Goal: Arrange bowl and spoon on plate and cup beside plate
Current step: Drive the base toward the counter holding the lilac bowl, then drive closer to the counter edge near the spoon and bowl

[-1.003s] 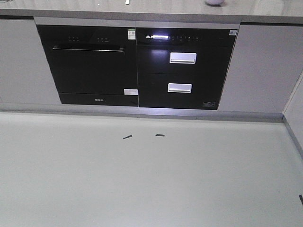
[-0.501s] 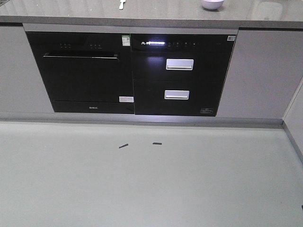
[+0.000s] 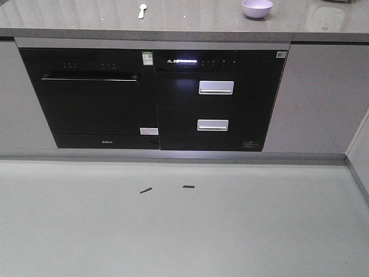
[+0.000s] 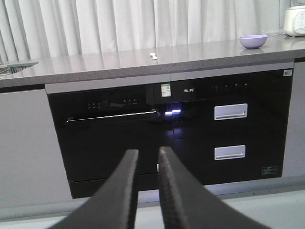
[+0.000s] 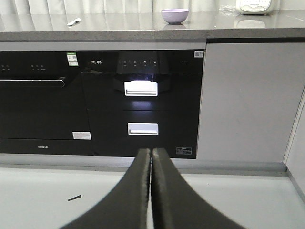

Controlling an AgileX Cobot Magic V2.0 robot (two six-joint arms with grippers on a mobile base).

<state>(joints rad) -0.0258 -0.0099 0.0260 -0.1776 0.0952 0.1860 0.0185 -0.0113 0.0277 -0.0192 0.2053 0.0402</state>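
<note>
The lilac bowl [image 3: 256, 8] stands on the grey counter [image 3: 190, 23], far right of centre; it also shows in the wrist views [image 4: 253, 41] [image 5: 175, 15]. The pale spoon [image 3: 142, 10] lies on the same counter well to its left [image 4: 153, 56] [image 5: 74, 21]. Plate and cup are out of view. My left gripper [image 4: 148, 151] hangs in front of the black cabinets, its fingers a narrow gap apart and holding nothing. My right gripper [image 5: 151, 150] is shut and empty, low before the drawers. Both are far from the counter top.
Under the counter sit a black built-in appliance [image 3: 95, 98] and two black drawers with silver handles [image 3: 216, 88]. A white cooker [image 5: 257, 5] stands at the counter's right end and a sink [image 4: 14, 64] at its left. Two dark tape marks [image 3: 146, 190] lie on the floor.
In the front view the counter and cabinets have slid down the frame and grown slightly. More of the counter top shows, with the bowl and spoon now fully in view.
</note>
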